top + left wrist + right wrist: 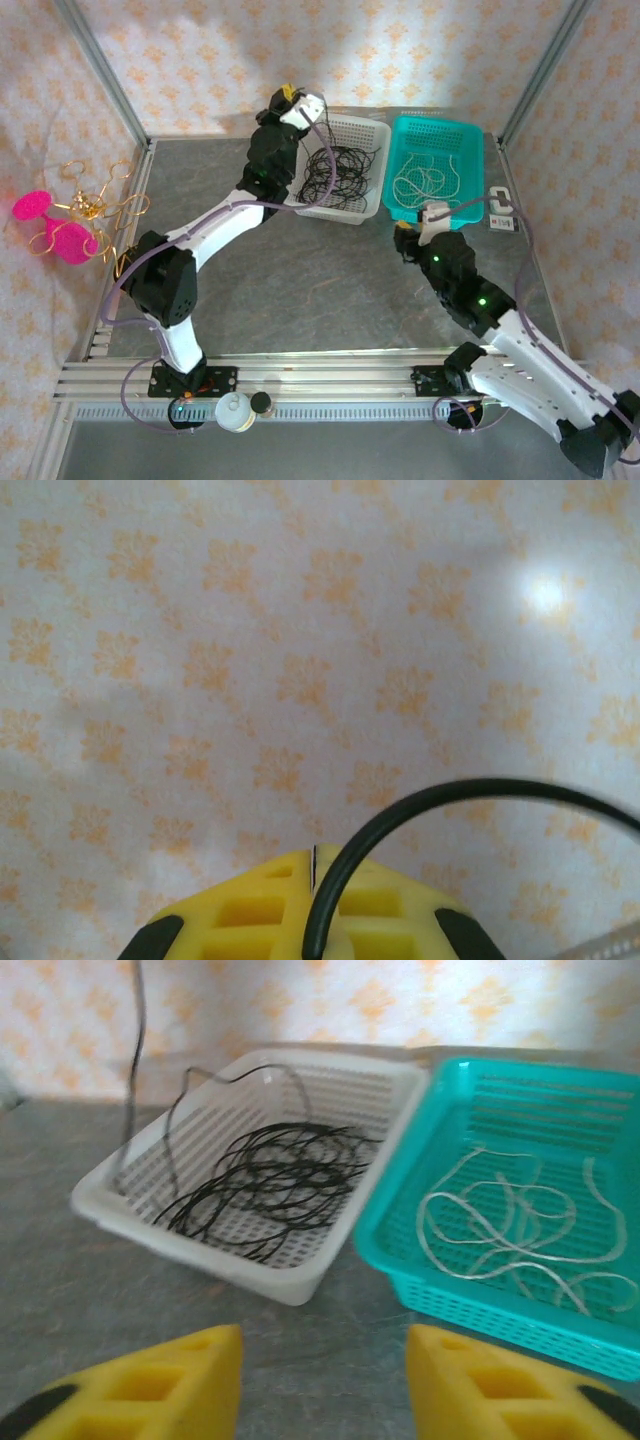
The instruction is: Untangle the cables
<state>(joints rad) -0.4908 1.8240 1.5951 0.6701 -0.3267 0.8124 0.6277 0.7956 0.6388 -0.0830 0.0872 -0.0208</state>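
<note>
Grey stone-look tabletop (pixel 300 290); pale wallpaper with orange floral print (pixel 200 60) all round; aluminium frame post (pixel 105 75) at corner. Thin black cables (pixel 335 172) in white perforated plastic basket (pixel 335 210); thin white cables (pixel 430 180) in teal perforated plastic basket (pixel 440 122), side by side at far edge. Left gripper (pixel 291 96) raised above white basket, clamped on one black strand. Right gripper (pixel 325 1380) parted, empty, over tabletop near baskets.
</note>
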